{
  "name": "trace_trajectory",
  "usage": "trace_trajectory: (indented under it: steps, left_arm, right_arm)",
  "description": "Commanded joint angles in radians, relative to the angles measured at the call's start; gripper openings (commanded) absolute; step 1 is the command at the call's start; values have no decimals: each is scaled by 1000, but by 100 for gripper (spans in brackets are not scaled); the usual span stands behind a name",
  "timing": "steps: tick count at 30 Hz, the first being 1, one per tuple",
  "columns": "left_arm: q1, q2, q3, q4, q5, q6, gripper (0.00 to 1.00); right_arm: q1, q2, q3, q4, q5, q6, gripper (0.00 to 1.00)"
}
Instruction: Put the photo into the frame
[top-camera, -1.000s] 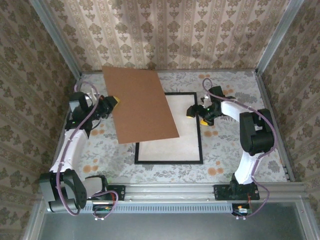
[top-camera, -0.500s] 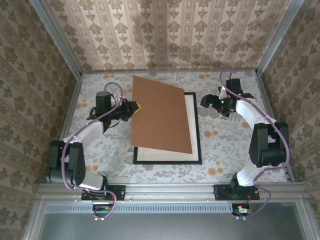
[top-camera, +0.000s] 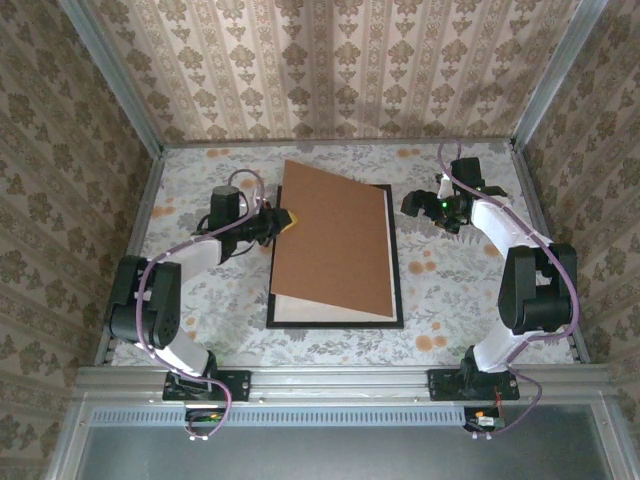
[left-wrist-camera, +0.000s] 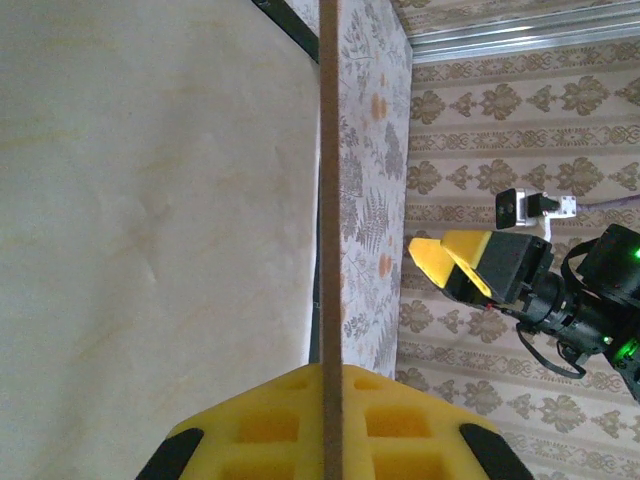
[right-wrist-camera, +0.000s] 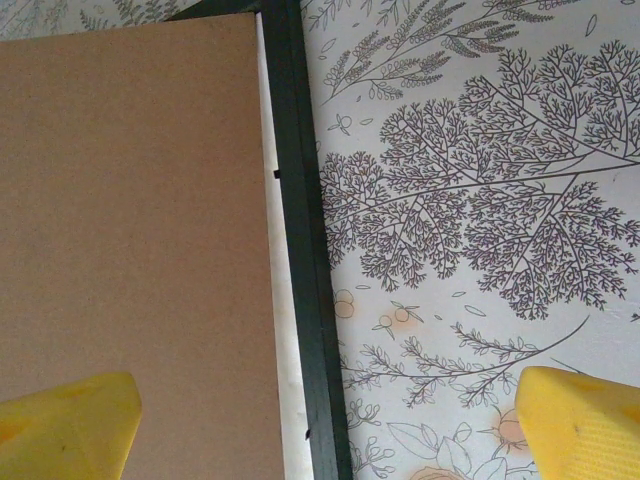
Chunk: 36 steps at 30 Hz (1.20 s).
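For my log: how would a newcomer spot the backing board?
On the floral table, find the black frame at centre. The board is held skewed over it, gripped at its left edge by the left gripper; it is plain brown, unlike the cream photo beneath.

We see the frame (top-camera: 340, 324) lying flat, a thin black rectangle with its long sides running away from the arms. The photo (top-camera: 300, 311) sits inside it with the plain cream reverse upward, so we see none of the printed side. A brown backing board (top-camera: 335, 245) lies skewed over both and hides most of them. From above, the cream sheet shows as a wedge along the near edge. In the right wrist view the photo (right-wrist-camera: 284, 320) is a narrow pale strip just inside the frame (right-wrist-camera: 300, 200). In the left wrist view the photo (left-wrist-camera: 150, 220) looks slightly creased and faintly streaked.
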<state>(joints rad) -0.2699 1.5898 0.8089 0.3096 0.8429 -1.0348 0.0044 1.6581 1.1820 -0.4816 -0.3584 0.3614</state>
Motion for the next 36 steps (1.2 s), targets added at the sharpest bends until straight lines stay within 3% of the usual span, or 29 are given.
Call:
trace_trajectory:
  steps: [1, 10, 30, 36]
  left_arm:
    - [-6, 11, 37, 72, 41, 23, 0]
    - [-6, 33, 32, 83, 23, 58, 0]
    - [-35, 53, -134, 352, -70, -83, 0]
    - [-49, 60, -159, 362, -93, -82, 5]
  right_arm:
    - [3, 17, -1, -20, -2, -21, 98]
    - [5, 25, -4, -17, -10, -19, 97]
    - [21, 36, -11, -15, -11, -14, 97]
    - [43, 38, -43, 9, -31, 6, 97]
